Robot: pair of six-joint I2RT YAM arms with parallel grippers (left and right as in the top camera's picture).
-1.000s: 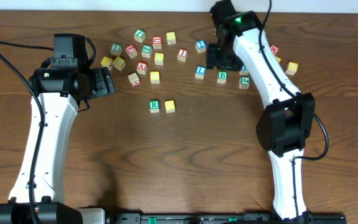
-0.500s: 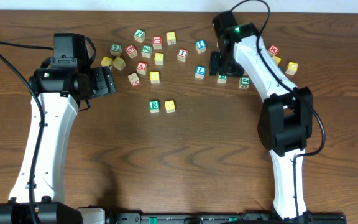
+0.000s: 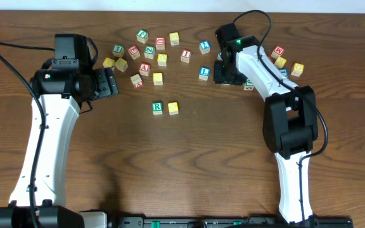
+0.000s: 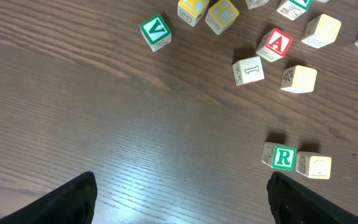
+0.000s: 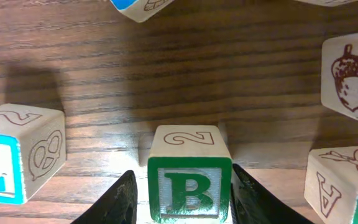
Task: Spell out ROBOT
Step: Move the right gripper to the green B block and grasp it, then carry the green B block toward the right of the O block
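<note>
Right gripper (image 3: 227, 71), from overhead, hangs over the scattered letter blocks. I see the green R block (image 3: 157, 107) and a yellow block (image 3: 173, 107) side by side, apart from the cluster on the surface (image 3: 189, 158). Left wrist: left gripper (image 4: 179, 202) spread wide. Right wrist: jaws parted, straddling the green B block (image 5: 189, 186), not clamped.

A dark wood-grain table (image 3: 170, 164) meets a pale strip (image 3: 106, 3) along its far edge.
</note>
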